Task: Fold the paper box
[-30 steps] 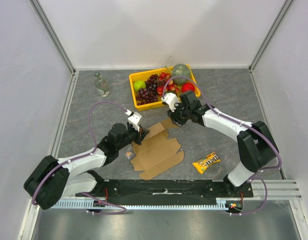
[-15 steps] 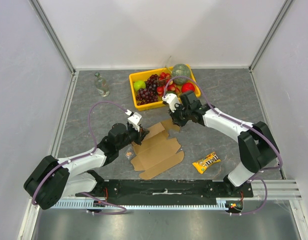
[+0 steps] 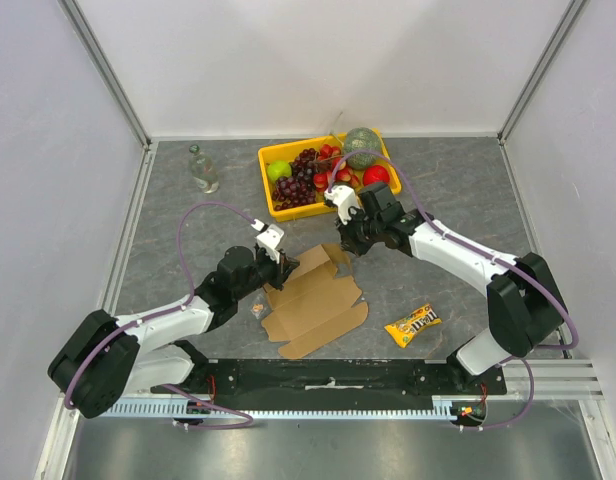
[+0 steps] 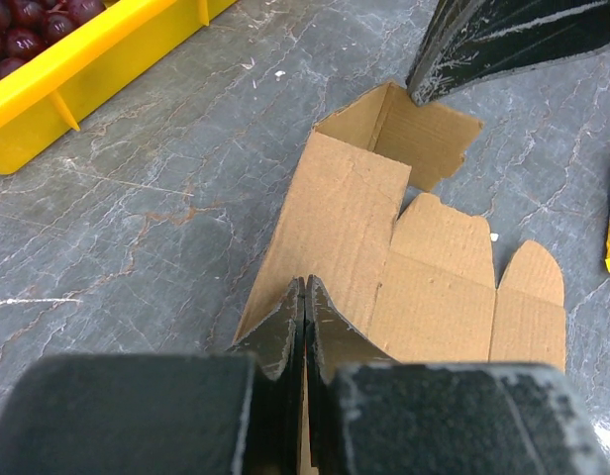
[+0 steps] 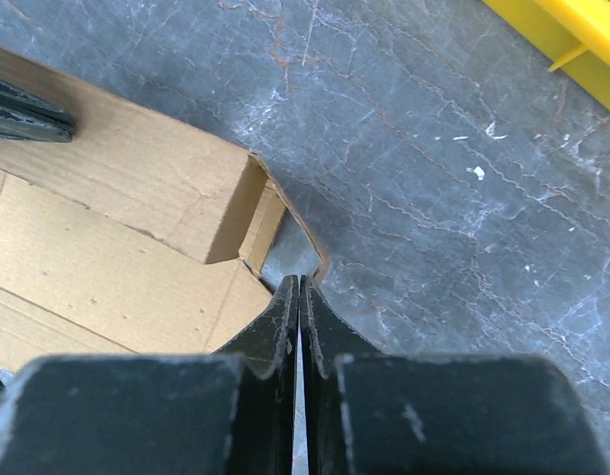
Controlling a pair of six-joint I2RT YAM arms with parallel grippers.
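Right gripper (image 5: 300, 282), closed apparently on a raised flap of the paper box (image 3: 313, 300), should next fold it inward; left gripper (image 4: 304, 284), shut, is at the box's raised side.

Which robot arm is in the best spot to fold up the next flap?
Probably the right. The right gripper has jaws seemingly shut on the paper box at its raised far flap. The left gripper is shut, tips at the box's raised side.
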